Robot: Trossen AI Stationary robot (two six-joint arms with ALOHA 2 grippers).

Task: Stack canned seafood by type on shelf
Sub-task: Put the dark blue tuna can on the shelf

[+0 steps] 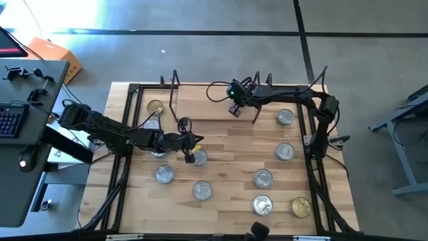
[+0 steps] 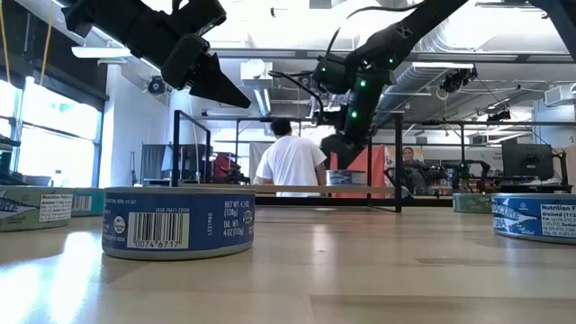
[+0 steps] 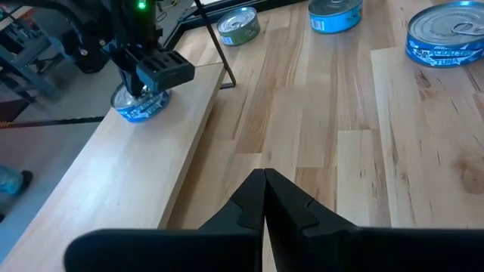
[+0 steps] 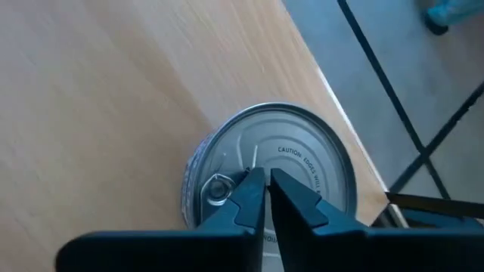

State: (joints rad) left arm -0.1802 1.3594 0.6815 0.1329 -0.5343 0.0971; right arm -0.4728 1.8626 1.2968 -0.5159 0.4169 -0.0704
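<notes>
The left gripper [image 1: 189, 157] hangs over the table centre, fingers closed and empty, beside a silver-lid can [image 1: 199, 157]. Further right, the right gripper [image 4: 261, 189] is above the shelf [image 3: 121, 174], fingers closed together with nothing between them, just over the blue-label tin [image 4: 272, 170] that sits at the plank's edge. I think this tin is placed. Lift straight up so the tips do not drag it off the edge.

Open workshop, grey concrete floor [image 1: 200, 53].
Bright windows [image 2: 45, 126] left, ceiling ducts [image 2: 486, 45], person in white shirt [image 2: 292, 162] far behind.
</notes>
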